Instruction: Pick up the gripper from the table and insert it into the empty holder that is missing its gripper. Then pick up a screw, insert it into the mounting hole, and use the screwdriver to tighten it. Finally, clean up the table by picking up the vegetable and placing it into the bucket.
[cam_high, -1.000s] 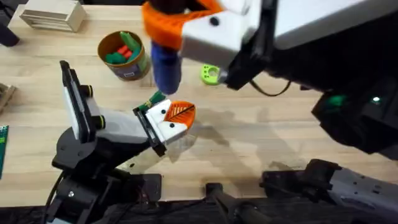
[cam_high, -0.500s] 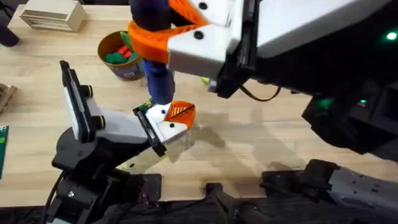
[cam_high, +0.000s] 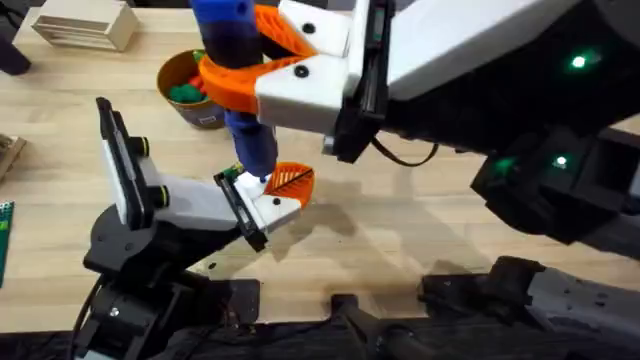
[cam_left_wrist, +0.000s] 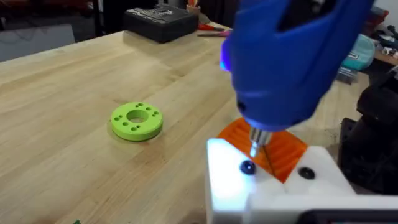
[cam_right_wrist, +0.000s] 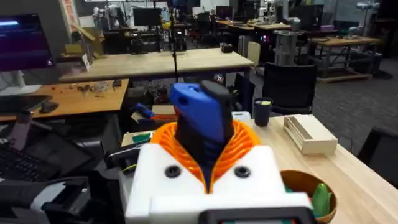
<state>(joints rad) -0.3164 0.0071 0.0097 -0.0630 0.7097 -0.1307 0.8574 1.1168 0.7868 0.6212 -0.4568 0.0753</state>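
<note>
Blue cylindrical powered screwdriver: held upright in the right pincer, tip just above the white angular plastic holder, beside the orange ribbed wedge finger seated there. Round tin bucket: behind the holder on the wooden tabletop. Lime-green ring: on the tabletop, apart from the holder.

Bright even light, soft tabletop shadows, screwdriver blurred (close up)
</note>
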